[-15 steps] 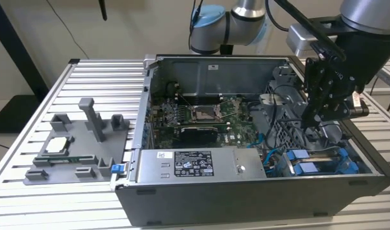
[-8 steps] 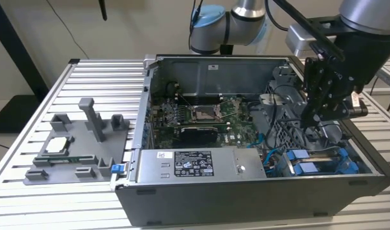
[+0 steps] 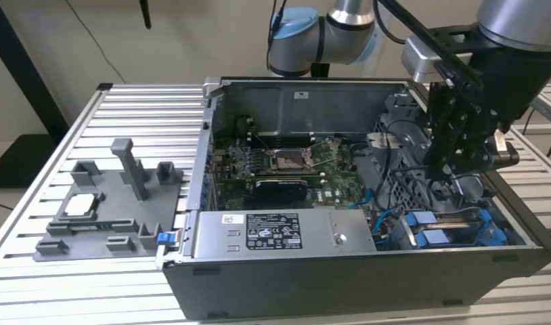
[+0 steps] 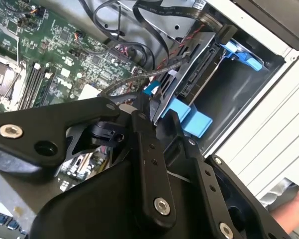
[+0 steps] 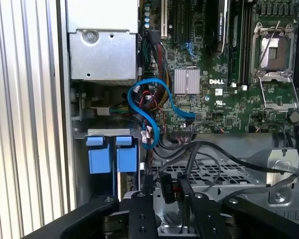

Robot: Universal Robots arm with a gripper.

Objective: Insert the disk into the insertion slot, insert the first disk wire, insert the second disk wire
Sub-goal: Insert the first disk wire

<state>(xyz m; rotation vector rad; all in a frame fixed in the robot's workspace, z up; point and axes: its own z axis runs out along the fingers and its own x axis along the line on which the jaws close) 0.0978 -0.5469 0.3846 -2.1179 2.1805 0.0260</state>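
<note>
- Exterior view: places the gripper (image 3: 454, 175) down inside the open computer case (image 3: 348, 284), close to the wall on the exterior view's right.
- Puts the disk (image 3: 456, 220) in its blue carrier below the gripper, toward the case's near-right corner. Reads it as seated in the insertion slot (image 3: 510, 233), long axis seemingly along the near wall.
- Lists in the same case the motherboard (image 3: 285, 159) at the middle and the grey power-supply box (image 3: 275, 233) against the near wall.
- Adds a grey fixture tray (image 3: 95, 233) on the slatted table (image 3: 122, 115) outside the case's left wall, with a square chip-like part (image 3: 81, 205) lying in it.
- Second wrist view: sets the disk (image 4: 201, 55) just beyond the black fingers (image 4: 144, 144), connector edge turned toward them and the carrier's blue tabs (image 4: 189, 119) at the bay's edge. Leaves only a short reach toward that edge, by the look of it.
- First wrist view: shows the black connector of a disk wire (image 5: 165, 185) between the fingers (image 5: 142, 209), apparently not clamped there, though cannot tell which of the two wires.
- Notes a blue cable (image 5: 149, 114) looping over the board's edge, apart from the gripper.
</note>
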